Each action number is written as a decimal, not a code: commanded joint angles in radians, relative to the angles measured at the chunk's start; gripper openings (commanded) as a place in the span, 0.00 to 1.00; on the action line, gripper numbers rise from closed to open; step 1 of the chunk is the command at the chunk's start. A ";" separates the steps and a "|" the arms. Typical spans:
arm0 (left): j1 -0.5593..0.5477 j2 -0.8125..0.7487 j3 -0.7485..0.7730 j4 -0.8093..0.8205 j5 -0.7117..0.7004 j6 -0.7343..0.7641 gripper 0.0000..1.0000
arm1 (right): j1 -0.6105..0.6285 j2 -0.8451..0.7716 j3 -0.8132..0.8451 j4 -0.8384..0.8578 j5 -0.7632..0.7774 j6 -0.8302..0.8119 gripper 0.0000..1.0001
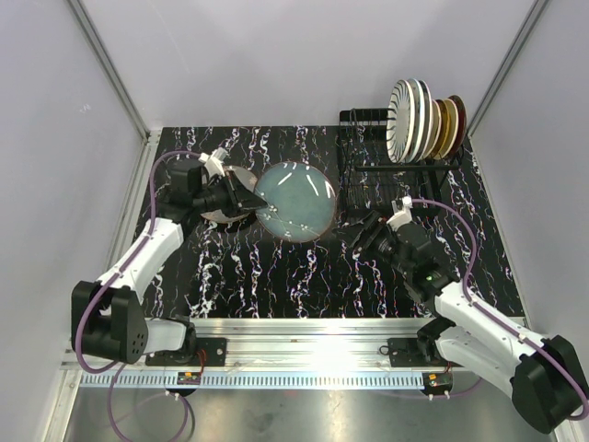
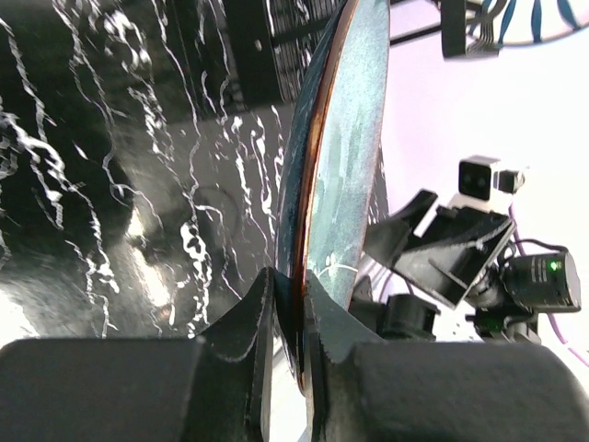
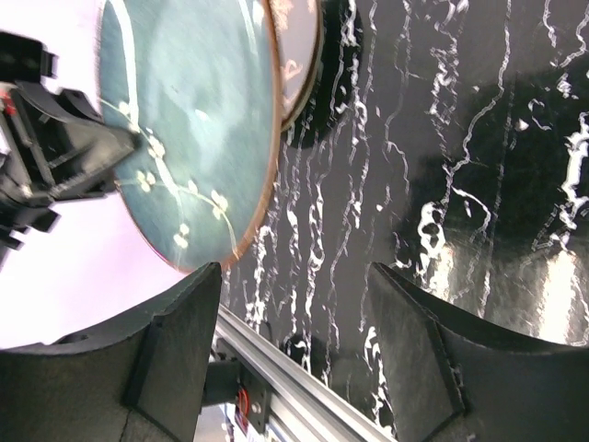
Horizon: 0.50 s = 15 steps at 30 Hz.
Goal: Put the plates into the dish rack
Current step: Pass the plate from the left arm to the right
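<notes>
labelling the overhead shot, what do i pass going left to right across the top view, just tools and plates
left tool → blue-grey plate → right tool → upright plates

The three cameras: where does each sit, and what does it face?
Top external: above and behind, facing down on the table, dish rack, left arm and right arm.
Left wrist: along the left gripper, shut on the blue-grey plate; right arm beyond.
Right wrist: through the open right gripper toward table and plate.
Shared: that plate.
</notes>
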 commanded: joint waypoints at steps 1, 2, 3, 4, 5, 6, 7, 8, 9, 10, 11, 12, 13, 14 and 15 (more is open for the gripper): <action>-0.015 -0.062 -0.007 0.183 0.126 -0.077 0.00 | 0.010 0.007 -0.017 0.142 0.032 0.034 0.72; -0.017 -0.062 -0.014 0.205 0.132 -0.087 0.00 | 0.010 0.013 -0.012 0.144 0.033 0.034 0.72; -0.020 -0.065 -0.021 0.222 0.138 -0.107 0.00 | 0.008 0.024 -0.011 0.145 0.033 0.034 0.72; -0.026 -0.069 -0.033 0.232 0.141 -0.116 0.00 | 0.008 0.030 -0.011 0.150 0.033 0.036 0.72; -0.029 -0.068 -0.038 0.251 0.147 -0.124 0.00 | 0.010 0.039 -0.009 0.159 0.032 0.039 0.72; -0.032 -0.072 -0.044 0.263 0.153 -0.146 0.00 | 0.010 0.057 -0.011 0.166 0.032 0.048 0.72; -0.032 -0.075 -0.061 0.281 0.161 -0.167 0.00 | 0.010 0.068 -0.009 0.171 0.030 0.054 0.72; -0.032 -0.078 -0.072 0.339 0.182 -0.191 0.00 | 0.010 0.082 -0.006 0.171 0.030 0.062 0.72; -0.032 -0.085 -0.093 0.364 0.190 -0.230 0.00 | 0.008 0.103 -0.009 0.200 0.024 0.073 0.72; -0.035 -0.086 -0.098 0.375 0.201 -0.238 0.00 | 0.010 0.114 -0.015 0.223 0.016 0.074 0.71; -0.037 -0.088 -0.101 0.368 0.202 -0.238 0.00 | 0.010 0.125 -0.015 0.257 0.003 0.082 0.71; -0.038 -0.092 -0.104 0.363 0.207 -0.233 0.00 | 0.010 0.145 -0.012 0.268 -0.004 0.085 0.71; -0.040 -0.095 -0.109 0.361 0.215 -0.232 0.00 | 0.010 0.151 -0.009 0.277 -0.011 0.088 0.70; -0.041 -0.098 -0.112 0.361 0.219 -0.233 0.00 | 0.008 0.157 -0.002 0.288 -0.014 0.087 0.70; -0.041 -0.106 -0.118 0.360 0.222 -0.233 0.00 | 0.010 0.166 0.002 0.295 -0.016 0.087 0.69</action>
